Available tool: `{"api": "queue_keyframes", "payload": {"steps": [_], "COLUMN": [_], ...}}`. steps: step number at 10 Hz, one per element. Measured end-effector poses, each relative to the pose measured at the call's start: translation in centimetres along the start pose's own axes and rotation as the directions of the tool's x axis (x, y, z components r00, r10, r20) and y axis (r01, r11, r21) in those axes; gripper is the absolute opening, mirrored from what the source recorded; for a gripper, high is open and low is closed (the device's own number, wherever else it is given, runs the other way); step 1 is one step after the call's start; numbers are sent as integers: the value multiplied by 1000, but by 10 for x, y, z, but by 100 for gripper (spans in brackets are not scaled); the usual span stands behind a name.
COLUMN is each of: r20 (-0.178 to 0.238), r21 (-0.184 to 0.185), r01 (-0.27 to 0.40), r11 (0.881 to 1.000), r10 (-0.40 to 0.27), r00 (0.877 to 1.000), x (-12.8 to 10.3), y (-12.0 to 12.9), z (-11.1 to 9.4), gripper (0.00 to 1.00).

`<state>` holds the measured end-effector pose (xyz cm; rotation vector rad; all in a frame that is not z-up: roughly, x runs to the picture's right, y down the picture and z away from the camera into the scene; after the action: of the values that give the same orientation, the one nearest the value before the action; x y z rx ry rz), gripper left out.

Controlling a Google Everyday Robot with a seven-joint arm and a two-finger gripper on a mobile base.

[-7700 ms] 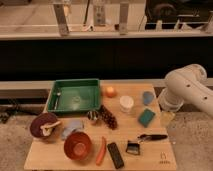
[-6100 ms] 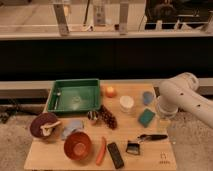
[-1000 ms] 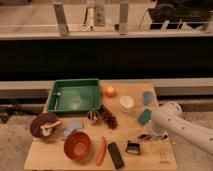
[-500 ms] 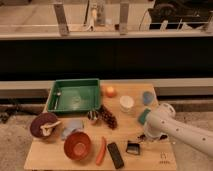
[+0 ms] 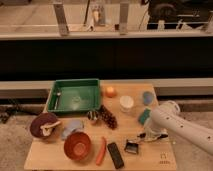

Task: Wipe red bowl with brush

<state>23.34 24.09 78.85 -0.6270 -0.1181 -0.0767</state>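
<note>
On the desk (image 5: 55, 157) the pincer (image 5: 148, 135) pinches the brush (image 5: 132, 146) handle; the red bowl (image 5: 77, 145) lies well beyond the brush's head.

Pale wood surface (image 5: 165, 156). Lower left, an orange-red bowl (image 5: 77, 146) with a lighter orange inside; beside it, a dark maroon bowl (image 5: 41, 124). Green tray (image 5: 74, 82) above, upper left. Black brush (image 5: 132, 146) at lower centre-right, the white arm (image 5: 182, 129) and its pincer (image 5: 145, 135) just above.
</note>
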Motion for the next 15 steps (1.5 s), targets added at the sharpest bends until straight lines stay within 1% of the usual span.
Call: {"api": "queue_keyframes", "payload": {"steps": [2,3,5,6,7,9,12,13,15], "r20": [-4,-8,-11,-8,-5,0,4,1,0], "r21": [33,58,86,95,102,111,141,152,166], "r01": [9,31,71,93,125,175,261,279,288], "r11": [999,998,994,991,987,978,955,948,943], "r10": [-9,-30,-70,-93,-125,-176,-264,-283,-292], "r00": [1000,1000,997,996,992,984,965,959,956], "x": [-12,-31,-63,-81,-101,-134,-184,-195,-209], "y": [-5,-11,-21,-27,-34,-44,-58,-61,-64], "z": [-26,-43,-60,-64,-66,-67,-73,-75,-77], "gripper": [0,0,0,0,0,0,0,0,0]}}
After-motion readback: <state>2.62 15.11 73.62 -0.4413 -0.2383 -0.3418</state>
